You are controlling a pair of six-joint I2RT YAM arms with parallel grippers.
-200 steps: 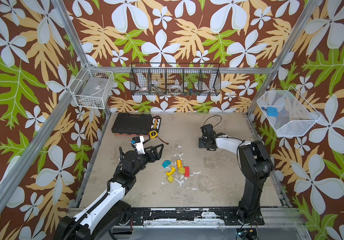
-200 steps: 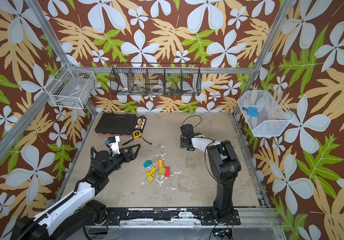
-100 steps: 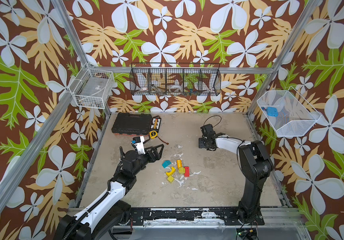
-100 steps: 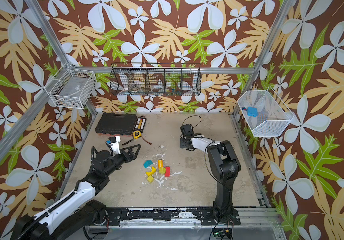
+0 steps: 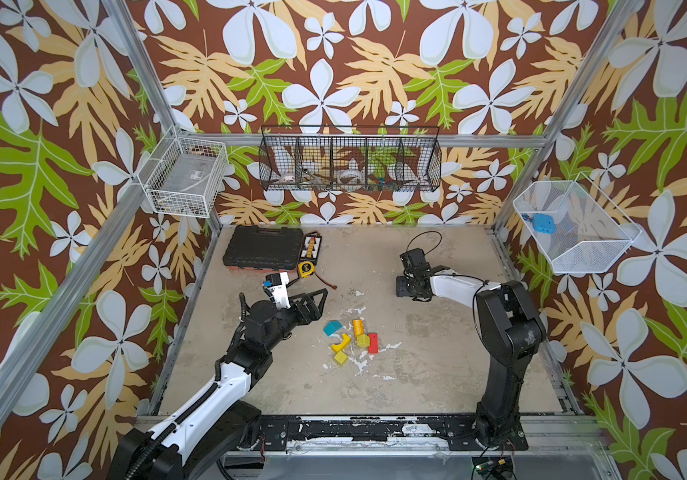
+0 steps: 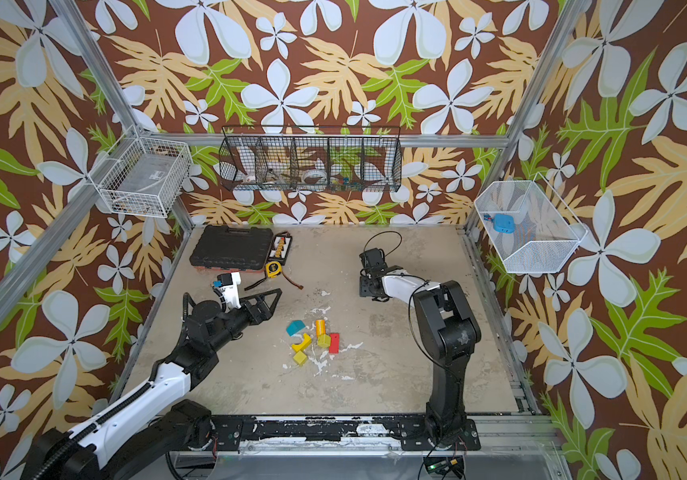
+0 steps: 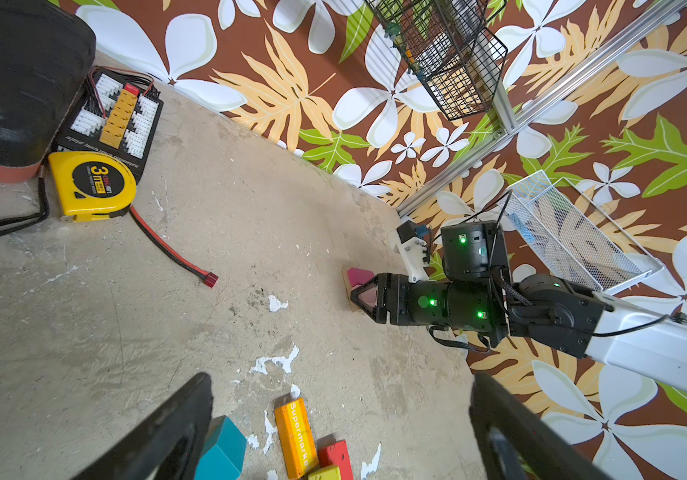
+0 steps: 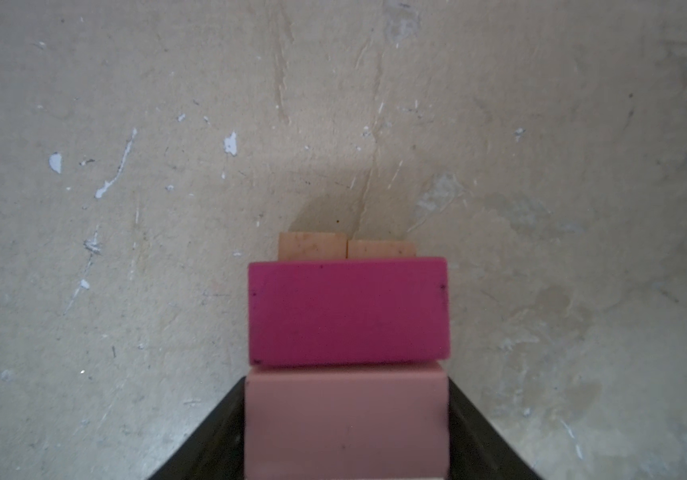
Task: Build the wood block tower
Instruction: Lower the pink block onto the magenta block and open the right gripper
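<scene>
Magenta block (image 8: 348,309), pale pink block (image 8: 346,419), tan planks (image 8: 312,246), brown floral walls (image 5: 333,62).

Only a small change is visible, and it is in the left arm (image 5: 231,380). In both top views its white lower part (image 6: 167,384) has moved a little to the right. The black joint (image 5: 265,318) above it has also gone slightly to the right, so this part of the arm is a bit closer to the coloured blocks (image 5: 361,340).
</scene>
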